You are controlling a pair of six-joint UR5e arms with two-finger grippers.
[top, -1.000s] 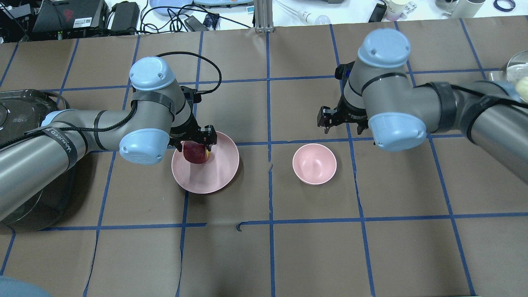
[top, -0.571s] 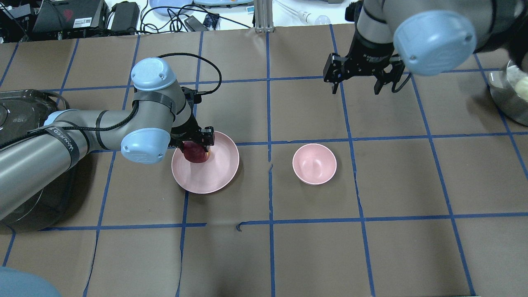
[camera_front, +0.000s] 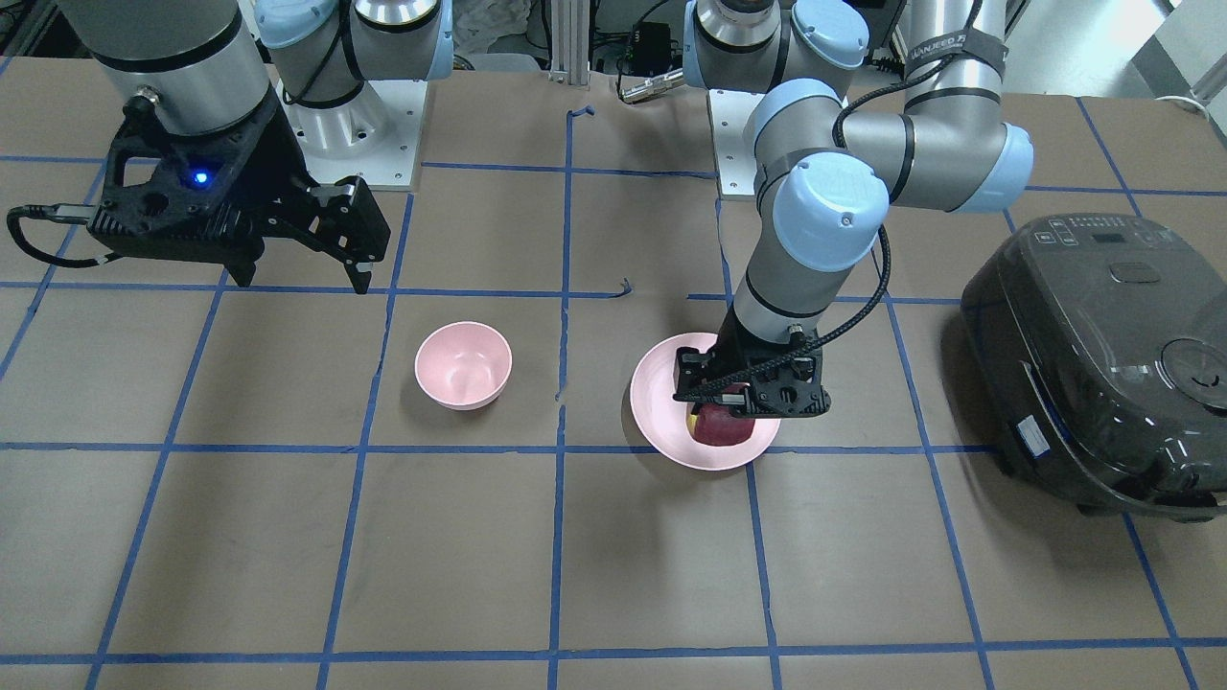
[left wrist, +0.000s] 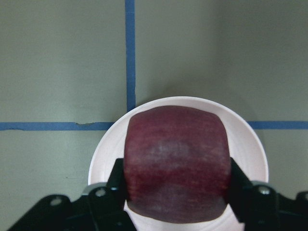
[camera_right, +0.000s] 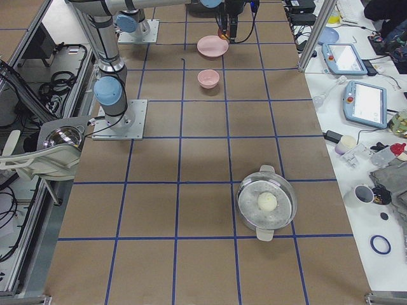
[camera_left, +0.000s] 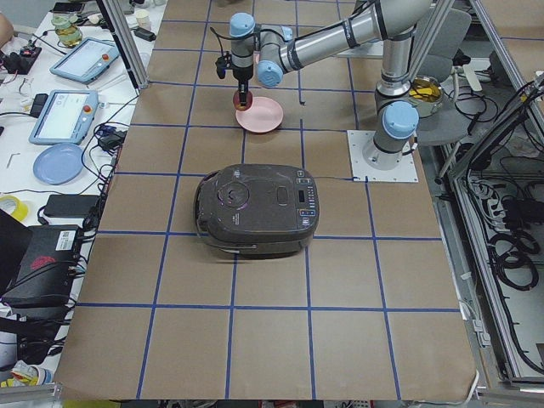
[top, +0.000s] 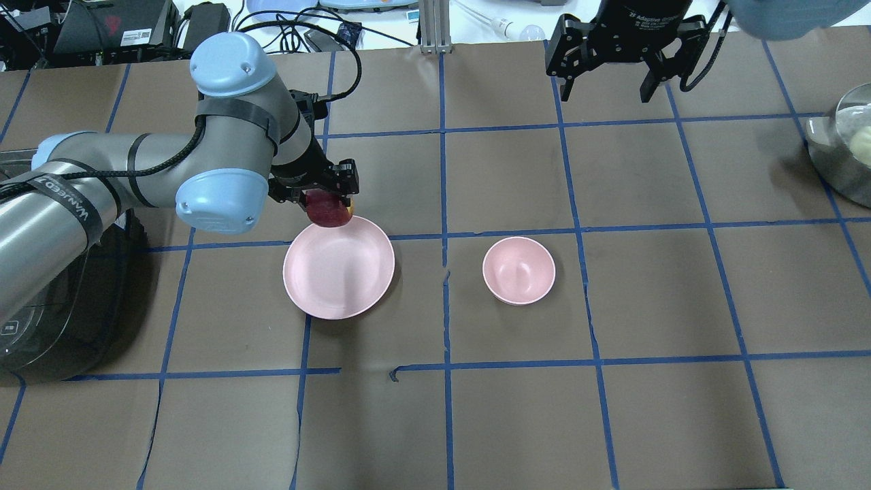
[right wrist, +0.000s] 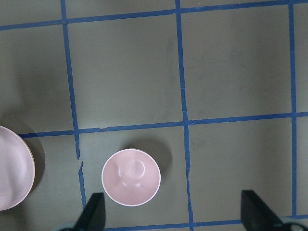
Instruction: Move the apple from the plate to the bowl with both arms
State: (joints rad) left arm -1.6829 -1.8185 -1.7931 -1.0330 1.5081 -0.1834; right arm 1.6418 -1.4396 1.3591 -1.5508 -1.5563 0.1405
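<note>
The dark red apple is clamped in my left gripper, which holds it in the air above the far rim of the pale pink plate. The left wrist view shows the apple between the jaws, with the plate below. The small pink bowl stands empty to the plate's right, seen from above in the right wrist view. My right gripper is open and empty, high over the table's far side, well beyond the bowl.
A black rice cooker sits on the robot's left side of the table. A metal pot with a pale ball in it stands at the right edge. Cables and devices lie beyond the far edge.
My left gripper has lifted the apple off the plate. My right arm has risen and pulled away toward the table's far edge, still open.
</note>
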